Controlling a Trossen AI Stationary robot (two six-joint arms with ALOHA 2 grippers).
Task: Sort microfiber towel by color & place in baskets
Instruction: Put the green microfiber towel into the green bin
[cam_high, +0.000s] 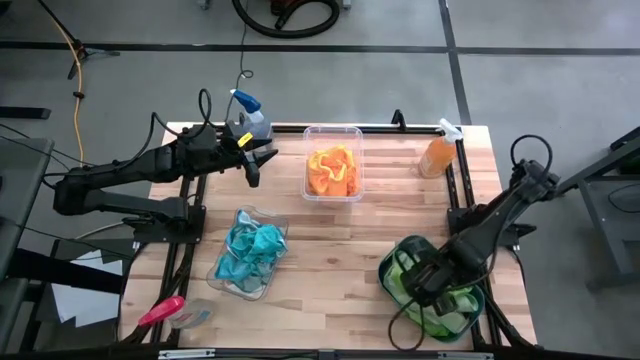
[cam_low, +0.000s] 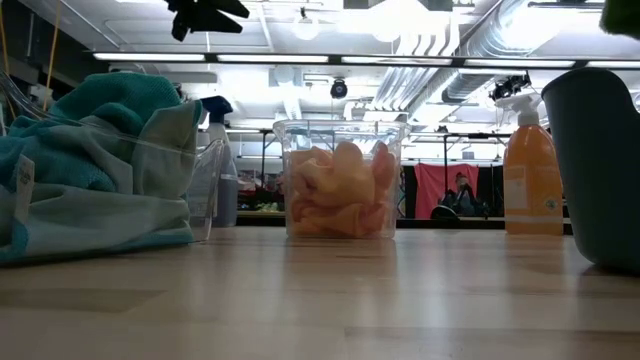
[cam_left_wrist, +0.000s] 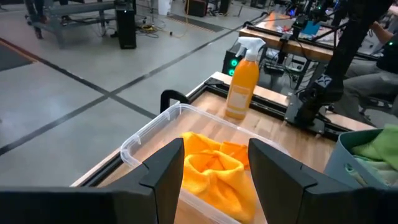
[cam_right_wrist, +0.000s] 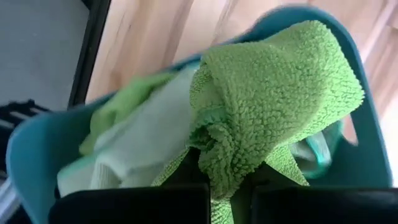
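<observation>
From above, the sorting looks nearly finished: orange towels (cam_high: 333, 170) sit in the clear deep tub (cam_high: 357, 135) at the far middle of the desk (cam_high: 330, 270), blue towels (cam_high: 250, 250) fill the shallow clear dish (cam_high: 226, 284) at the near left, and the teal basin (cam_high: 385, 268) at the near right holds the green ones. The right end effector (cam_high: 432, 280) hangs over that basin, which fits a drop of a green towel into the matching container. The left end effector (cam_high: 252, 160) waits beside the tub's left side, out of the right arm's way. A pink-handled tool (cam_high: 160, 311) lies at the near left corner, and two spray bottles stand along the far edge.

At desk level, the tub (cam_low: 340, 130) with its orange load stands in the middle, the dish (cam_low: 195, 170) heaped with blue cloth on the left, and the basin wall (cam_low: 595, 170) on the right.

The left wrist view shows its fingers (cam_left_wrist: 163, 168) partly open with nothing between them, aimed at the orange pile (cam_left_wrist: 214, 168).

The right wrist view shows a lime green towel (cam_right_wrist: 273, 99) pinched between the closed fingers, dangling above the other green cloths (cam_right_wrist: 143, 137) inside the basin (cam_right_wrist: 31, 162), so I judge release is the next step.
</observation>
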